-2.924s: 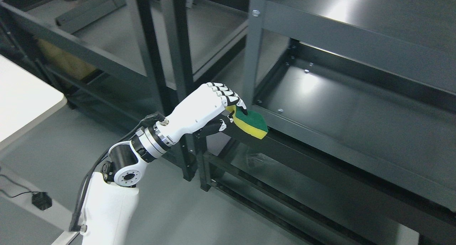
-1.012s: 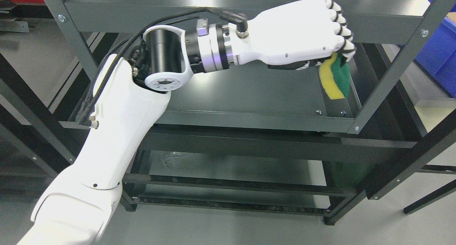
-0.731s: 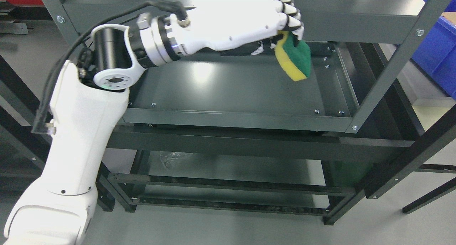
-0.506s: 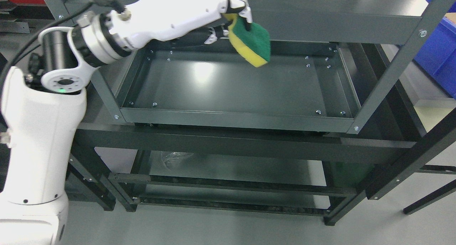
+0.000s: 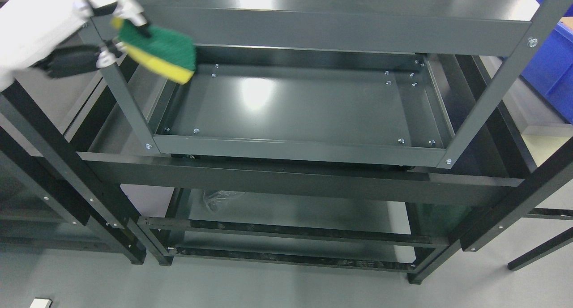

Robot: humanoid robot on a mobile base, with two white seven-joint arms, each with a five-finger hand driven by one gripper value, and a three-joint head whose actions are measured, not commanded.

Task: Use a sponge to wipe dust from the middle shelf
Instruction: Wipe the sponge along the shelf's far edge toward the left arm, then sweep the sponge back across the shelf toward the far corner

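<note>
My left hand (image 5: 100,28) shows at the top left corner, blurred, with its fingers shut on a sponge (image 5: 161,53) that has a green scouring face and a yellow body. The sponge hangs in the air at the far left end of the middle shelf (image 5: 295,102), over the shelf's left rim and in front of the left upright post (image 5: 123,93). It does not touch the shelf floor. The dark grey shelf tray lies bare. My right hand is out of view.
The top shelf (image 5: 340,26) overhangs the back of the middle shelf. A lower shelf holds a crumpled clear plastic bag (image 5: 219,198). A blue bin (image 5: 550,62) stands at the right edge. Dark frame posts (image 5: 488,93) flank the tray. A second dark rack (image 5: 53,156) stands left.
My left hand has swept the sponge from the right end of the middle shelf to the left end and lifted it; the arm has mostly left the picture. Since the oldest frame the camera shifted.
</note>
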